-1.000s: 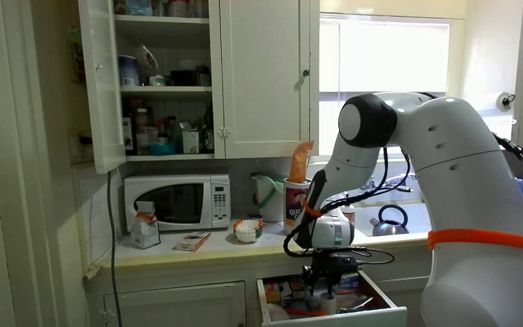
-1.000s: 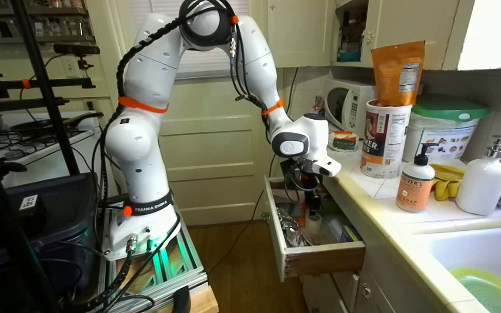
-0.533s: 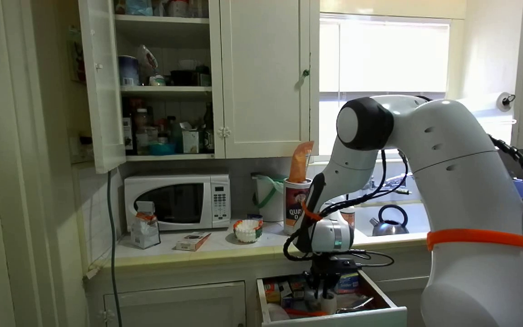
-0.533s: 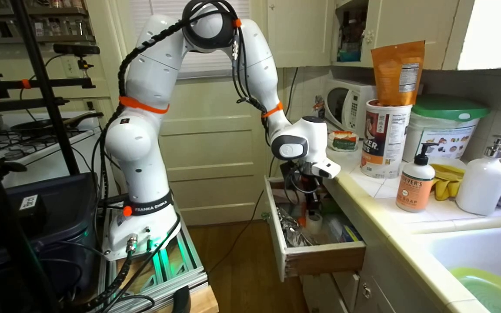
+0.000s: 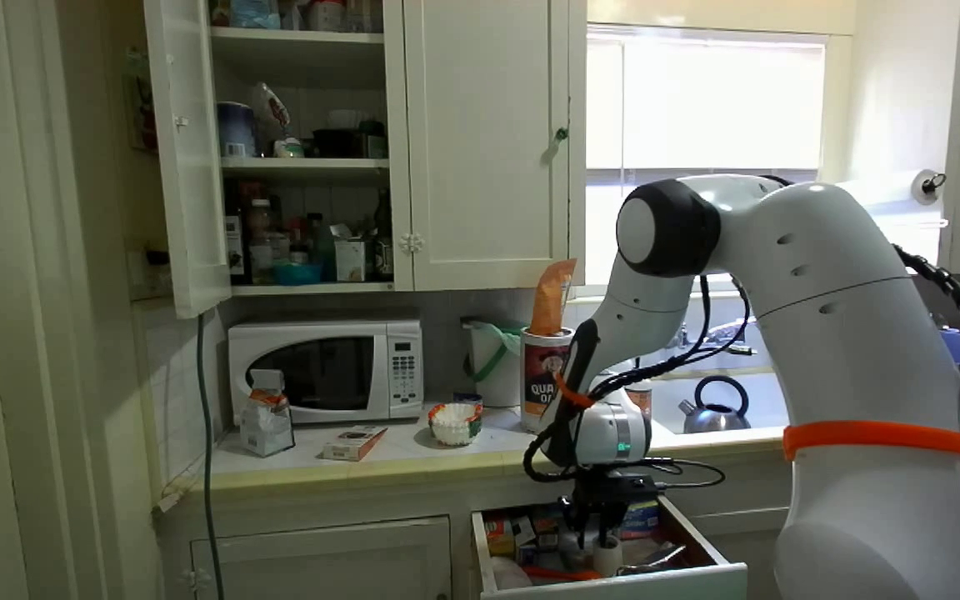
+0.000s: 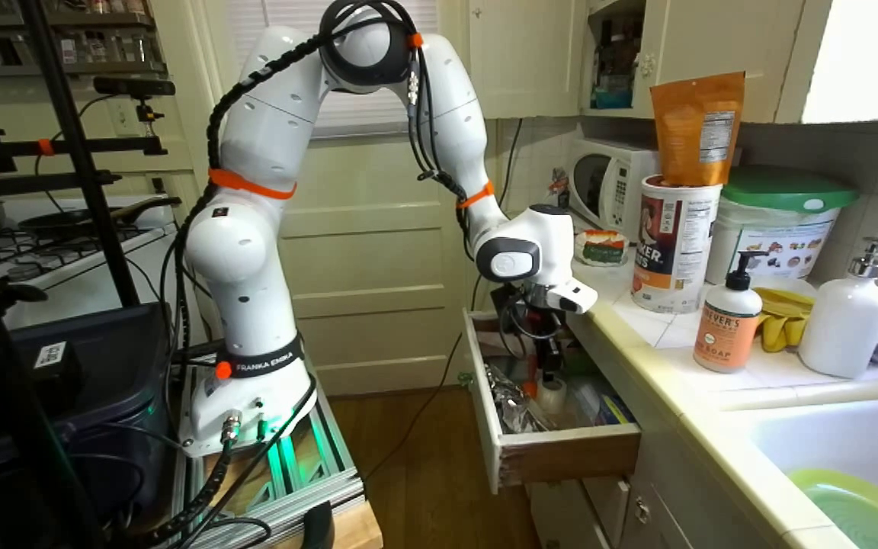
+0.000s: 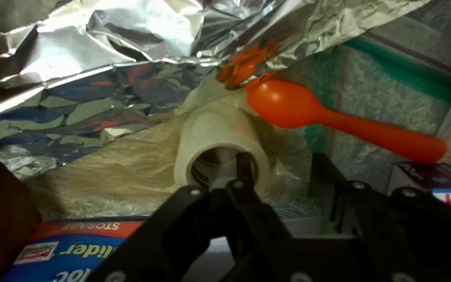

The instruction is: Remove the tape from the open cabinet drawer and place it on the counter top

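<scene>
The tape, a pale wide roll (image 7: 218, 127), stands on end in the open white cabinet drawer (image 6: 568, 460). The roll also shows in both exterior views (image 5: 607, 557) (image 6: 551, 396). My gripper (image 7: 282, 158) is over the drawer and pointing down, its fingers apart. In the wrist view one fingertip overlaps the roll's hole; the other is beyond the roll's outer wall, with a gap between. I cannot tell how deep the first finger reaches. The gripper also shows in both exterior views (image 5: 593, 537) (image 6: 551, 367). The pale counter top (image 5: 409, 446) is above the drawer.
Around the roll lie crumpled foil (image 7: 123, 35), an orange spoon (image 7: 288, 103) and a blue storage-bag box (image 7: 73, 250). On the counter stand a paper liner stack (image 5: 455, 425), a small box (image 5: 353, 442), an oats can (image 6: 675, 244) and a soap bottle (image 6: 727, 328).
My gripper has moved lower onto the roll, and its fingers look closer together than one second ago. The roll has shifted slightly to the side in the last half second.
</scene>
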Available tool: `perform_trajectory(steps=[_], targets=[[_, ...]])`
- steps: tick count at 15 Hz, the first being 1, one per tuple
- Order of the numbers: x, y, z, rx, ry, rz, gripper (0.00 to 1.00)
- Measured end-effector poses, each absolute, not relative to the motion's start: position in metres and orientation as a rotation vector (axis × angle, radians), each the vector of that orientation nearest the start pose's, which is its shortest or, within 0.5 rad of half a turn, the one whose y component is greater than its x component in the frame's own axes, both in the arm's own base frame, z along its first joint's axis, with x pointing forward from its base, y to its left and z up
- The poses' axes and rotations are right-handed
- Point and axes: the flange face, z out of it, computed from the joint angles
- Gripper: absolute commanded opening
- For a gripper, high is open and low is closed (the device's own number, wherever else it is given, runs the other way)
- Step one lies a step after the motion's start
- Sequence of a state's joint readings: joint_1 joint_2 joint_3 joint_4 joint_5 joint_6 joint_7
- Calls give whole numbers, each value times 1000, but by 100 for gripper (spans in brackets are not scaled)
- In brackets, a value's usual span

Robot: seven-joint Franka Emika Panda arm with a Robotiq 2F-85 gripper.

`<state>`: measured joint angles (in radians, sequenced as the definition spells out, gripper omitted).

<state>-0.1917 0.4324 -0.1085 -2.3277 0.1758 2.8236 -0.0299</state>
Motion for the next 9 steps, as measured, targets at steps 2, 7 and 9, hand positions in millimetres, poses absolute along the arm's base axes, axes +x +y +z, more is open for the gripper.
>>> perform_trajectory(steps=[2, 7, 9], targets=[[493, -169, 160, -3077, 665, -109, 46], [491, -177, 161, -3092, 683, -112, 46], [492, -177, 162, -3094, 684, -133, 52]])
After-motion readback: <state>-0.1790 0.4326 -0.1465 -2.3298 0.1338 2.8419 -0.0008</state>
